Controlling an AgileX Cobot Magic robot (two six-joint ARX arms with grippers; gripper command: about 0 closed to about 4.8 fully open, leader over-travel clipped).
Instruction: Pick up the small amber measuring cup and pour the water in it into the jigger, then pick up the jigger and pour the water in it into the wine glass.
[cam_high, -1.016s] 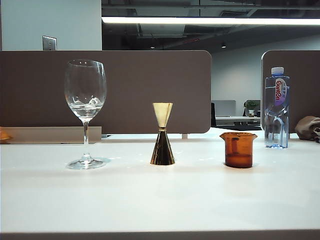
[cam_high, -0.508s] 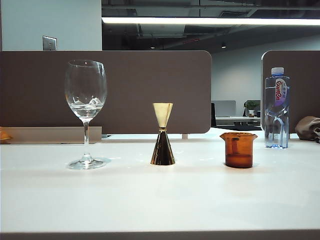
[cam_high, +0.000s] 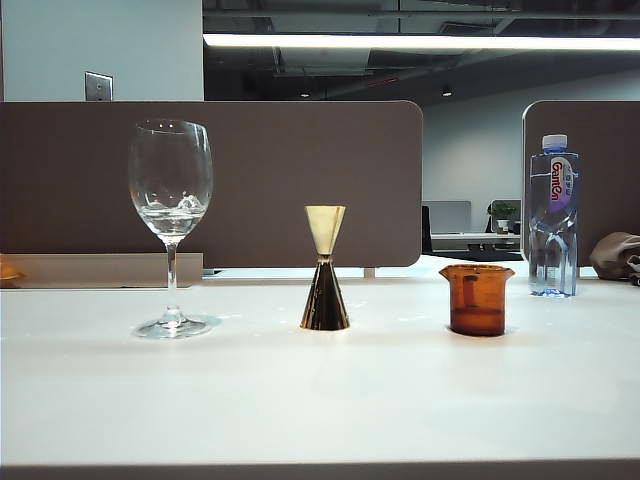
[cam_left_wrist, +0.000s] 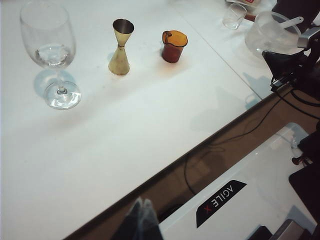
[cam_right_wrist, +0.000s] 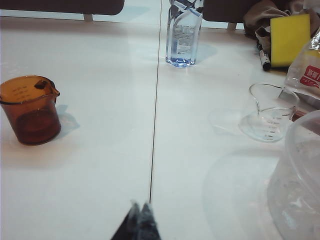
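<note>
Three vessels stand in a row on the white table (cam_high: 320, 400): the wine glass (cam_high: 171, 215) at the left, the gold jigger (cam_high: 325, 270) in the middle, the small amber measuring cup (cam_high: 477, 299) at the right. Water is not discernible in the cup. Neither arm shows in the exterior view. My left gripper (cam_left_wrist: 141, 202) is shut and empty, hanging over the table's near edge, far from the wine glass (cam_left_wrist: 50, 50), jigger (cam_left_wrist: 120, 47) and cup (cam_left_wrist: 173, 46). My right gripper (cam_right_wrist: 140, 206) is shut and empty, low over the table, apart from the amber cup (cam_right_wrist: 30, 109).
A clear plastic water bottle (cam_high: 553, 215) stands at the back right. On the right side lie a small clear cup (cam_right_wrist: 270, 112), a large clear plastic tub (cam_right_wrist: 300, 175), a yellow sponge (cam_right_wrist: 290, 37) and a bag (cam_right_wrist: 310, 75). Cables and the robot base (cam_left_wrist: 240, 190) sit below the table edge.
</note>
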